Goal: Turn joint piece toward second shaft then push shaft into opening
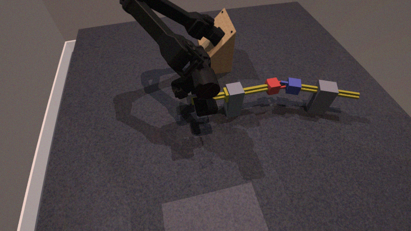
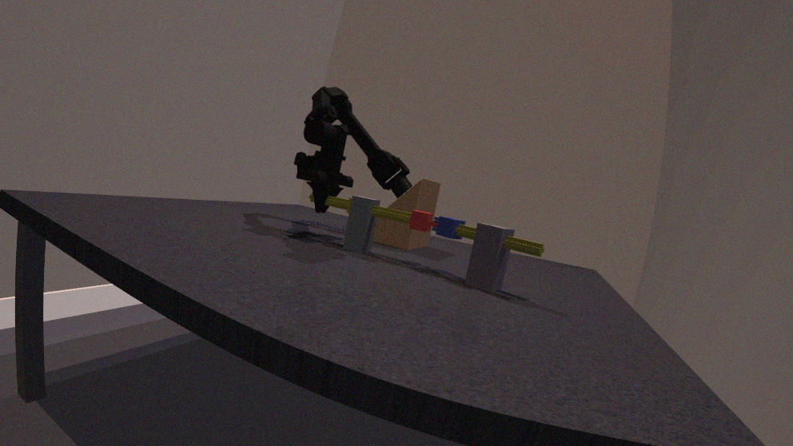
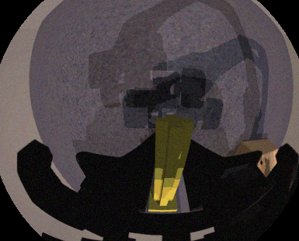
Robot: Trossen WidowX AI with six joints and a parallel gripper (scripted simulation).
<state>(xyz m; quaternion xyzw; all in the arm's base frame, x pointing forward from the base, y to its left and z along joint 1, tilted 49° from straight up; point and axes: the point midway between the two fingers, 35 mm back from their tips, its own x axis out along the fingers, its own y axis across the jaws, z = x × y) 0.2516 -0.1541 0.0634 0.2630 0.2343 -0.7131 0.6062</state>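
Observation:
The yellow second shaft runs through the left grey block. Its right end is inside the red joint piece. Its yellow collar sits against the block's left face. The red piece lines up with this shaft and is hinged to a blue piece on the yellow first shaft, held by the right grey block. My gripper is shut on the second shaft near its left end. The depth inside the opening is hidden.
A wooden wedge carries the arm's base behind the left block. A pale square lies flat on the dark table at the front.

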